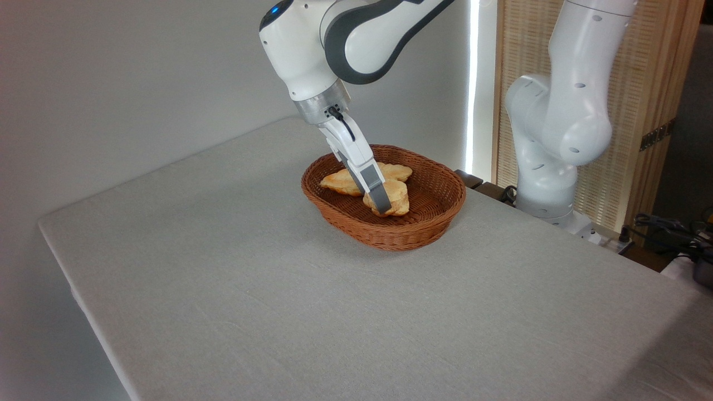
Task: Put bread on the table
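inside the wicker basket (429, 223) the gripper (383, 207) is down at the bread (396, 196), near finger across its front. can't tell if it's pinching yet. the bun sits by the longer loaf (342, 181), so that tilt probably avoids it. grey surface (250, 289) awaits.

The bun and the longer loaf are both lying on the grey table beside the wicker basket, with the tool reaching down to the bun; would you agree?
Not quite. In the camera view the bun and the longer loaf lie inside the wicker basket, not on the grey table beside it. The rest holds: the tool does reach down to the bun.
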